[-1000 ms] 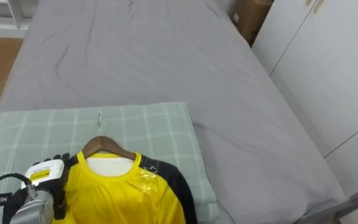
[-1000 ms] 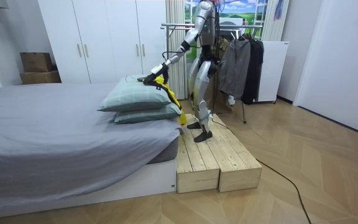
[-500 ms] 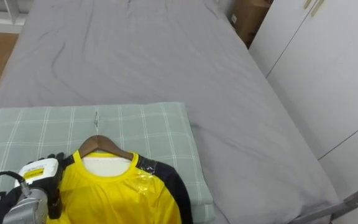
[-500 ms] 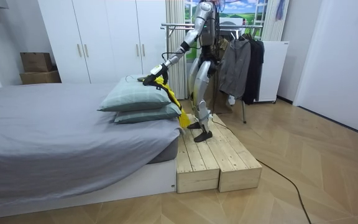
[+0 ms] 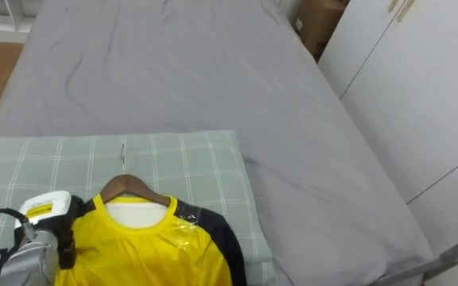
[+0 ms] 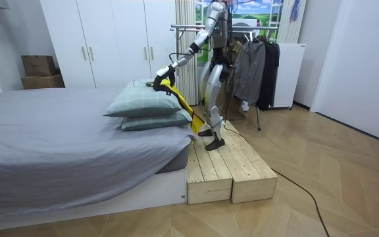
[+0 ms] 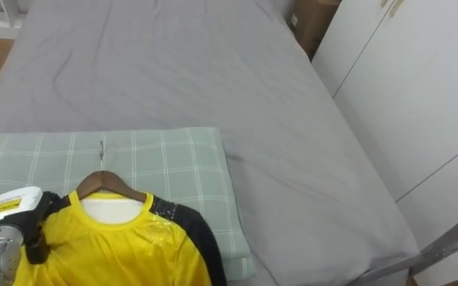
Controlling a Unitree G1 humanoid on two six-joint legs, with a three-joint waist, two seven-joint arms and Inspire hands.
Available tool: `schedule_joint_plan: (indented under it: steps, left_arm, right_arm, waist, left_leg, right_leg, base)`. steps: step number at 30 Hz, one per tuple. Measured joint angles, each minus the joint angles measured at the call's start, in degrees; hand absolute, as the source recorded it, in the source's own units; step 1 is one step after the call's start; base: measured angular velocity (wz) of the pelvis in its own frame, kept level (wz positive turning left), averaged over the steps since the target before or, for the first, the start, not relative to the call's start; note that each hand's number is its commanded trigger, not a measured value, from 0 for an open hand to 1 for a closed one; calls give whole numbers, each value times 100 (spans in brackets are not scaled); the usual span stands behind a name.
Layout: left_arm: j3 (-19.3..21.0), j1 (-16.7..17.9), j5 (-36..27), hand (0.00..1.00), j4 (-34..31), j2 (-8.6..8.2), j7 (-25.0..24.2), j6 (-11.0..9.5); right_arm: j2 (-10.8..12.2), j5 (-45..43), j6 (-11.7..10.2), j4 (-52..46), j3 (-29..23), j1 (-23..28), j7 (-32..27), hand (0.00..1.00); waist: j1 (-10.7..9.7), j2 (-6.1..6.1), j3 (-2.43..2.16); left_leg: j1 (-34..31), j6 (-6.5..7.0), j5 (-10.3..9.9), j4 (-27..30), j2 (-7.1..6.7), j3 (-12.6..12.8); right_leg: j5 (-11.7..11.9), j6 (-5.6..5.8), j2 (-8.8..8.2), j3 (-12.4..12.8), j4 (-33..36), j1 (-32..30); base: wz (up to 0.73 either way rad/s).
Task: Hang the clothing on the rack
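Two pillows (image 6: 143, 108) are lying stacked at the end of the grey bed (image 5: 181, 71). The yellow shirt (image 5: 145, 246) with dark sleeves is lying on the checked top pillow and draping off its near edge. Its collar is sitting on a wooden hanger (image 5: 133, 184), whose metal hook is pointing up across the pillow. The robot is standing on a wooden platform (image 6: 229, 168) beside the bed, in front of a clothes rack (image 6: 258, 39), and reaching its left arm forward. The left hand (image 5: 54, 230) is closing at the shirt's shoulder, its dark fingers not yet gripping the cloth.
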Motion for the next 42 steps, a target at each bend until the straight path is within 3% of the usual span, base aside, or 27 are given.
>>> schedule_joint_plan:
  steps: [17, 26, 31, 36, 38, 39, 42]
  left_arm:
    - [-21, 0, -98, 100, 77, -35, 24, 47]
    - [-20, 1, -131, 100, 82, -125, 10, -15]
    - [-12, 1, -558, 100, 108, -125, 10, -57]
    - [-1, 56, -813, 100, 117, -160, 12, -198]
    - [-1, 106, -912, 100, 112, -180, 12, -272]
    - [1, 123, -920, 100, 107, -213, 12, -312]
    - [1, 242, -1048, 100, -5, -290, 24, -438]
  right_arm:
    - [4, 25, -9, -82, 1, -8, -125, 0]
    - [2, 18, -22, -100, 63, -53, -234, 0]
    - [2, -5, -114, -108, 43, -81, -280, 0]
    - [-1, -5, -136, -115, 42, -77, -470, 0]
    - [-23, -4, -171, -116, 41, -76, -484, 0]
    - [-32, -11, -211, -111, 39, -72, -508, 0]
    - [-38, -26, -370, -101, 38, -75, -525, 0]
  waist:
    - [17, 38, 14]
    - [144, 158, 2]
    - [148, 196, -3]
    - [286, 311, -33]
    - [299, 414, -39]
    - [299, 470, -65]
    - [281, 584, -72]
  left_leg:
    - [183, -18, -11, -71, -5, 32]
    - [335, -30, 10, -201, -87, 83]
    - [349, -30, 10, -230, -110, 86]
    - [523, -34, 12, -393, -130, 248]
    - [616, -38, 15, -408, -152, 271]
    - [692, -51, 26, -486, -192, 271]
    - [997, -48, 102, -769, -329, 305]
  right_leg:
    - [15, 16, 14, 12, -127, 206]
    - [24, 18, -10, 50, -180, 309]
    - [32, 35, -23, 47, -229, 331]
    - [52, 60, -21, 170, -321, 404]
    - [59, 75, -22, 207, -380, 486]
    - [70, 91, -35, 212, -407, 557]
    - [65, 123, -113, 217, -523, 789]
  base:
    - [0]
    - [-2]
    - [0]
    - [-11]
    - [-5]
    - [0]
    - [4]
